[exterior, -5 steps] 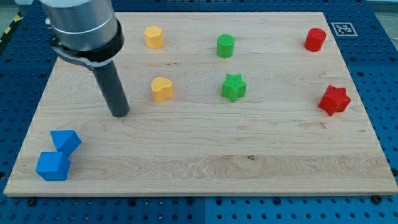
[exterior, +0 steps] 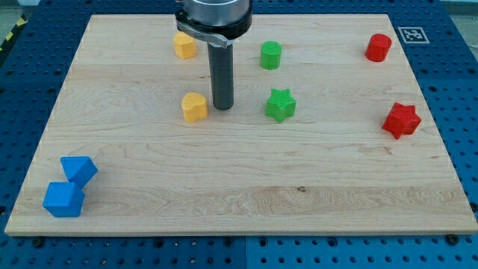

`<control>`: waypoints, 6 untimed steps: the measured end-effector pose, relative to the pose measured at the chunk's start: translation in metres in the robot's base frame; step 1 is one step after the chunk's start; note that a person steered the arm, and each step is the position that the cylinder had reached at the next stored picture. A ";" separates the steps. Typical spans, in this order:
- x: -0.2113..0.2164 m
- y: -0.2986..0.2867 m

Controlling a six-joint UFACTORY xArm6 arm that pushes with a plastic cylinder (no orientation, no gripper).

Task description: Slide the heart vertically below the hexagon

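Wooden board (exterior: 239, 187), two yellow, two green, two red, two blue blocks

Bright even light, soft shadows, sharp pic, maybe slight edge distortion.

The arm's dark rod stands upright, my tip (exterior: 222, 107) resting on the board.

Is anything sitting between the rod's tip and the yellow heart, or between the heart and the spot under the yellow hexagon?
Nothing visible. My tip stands just to the view's right of the yellow heart block with bare wood between. The heart already lies almost straight below the yellow hexagon block, and no block is between them.
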State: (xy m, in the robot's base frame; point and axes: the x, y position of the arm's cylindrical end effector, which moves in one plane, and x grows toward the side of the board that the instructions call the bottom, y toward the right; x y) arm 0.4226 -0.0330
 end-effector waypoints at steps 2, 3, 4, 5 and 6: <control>-0.002 -0.023; 0.004 -0.026; 0.004 -0.026; 0.016 -0.039; 0.018 -0.050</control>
